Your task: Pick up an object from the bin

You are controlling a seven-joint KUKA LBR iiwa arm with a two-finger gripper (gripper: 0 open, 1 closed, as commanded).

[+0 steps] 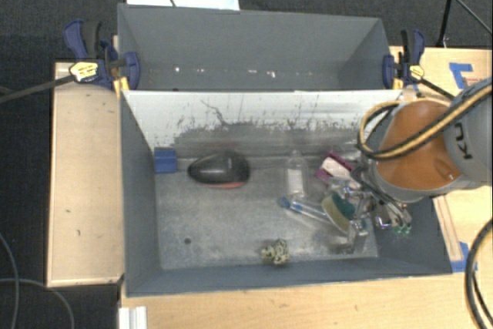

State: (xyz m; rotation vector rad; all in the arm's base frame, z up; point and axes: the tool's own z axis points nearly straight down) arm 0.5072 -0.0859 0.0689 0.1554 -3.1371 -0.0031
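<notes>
Camera view has the gripper [356,231] low in the right front of the bin [231,119], at a teal thing [337,208] in a small heap; whether it is open or closed cannot be told. Crowding it are a clear tube [304,208] with a blue end, a clear bottle [295,179] and a pink packet [336,165]. Well apart lie a black oval [219,169], a blue block [165,160] and a crumpled lump [275,251]; lettering on the arm is cut off, unreadable.
</notes>
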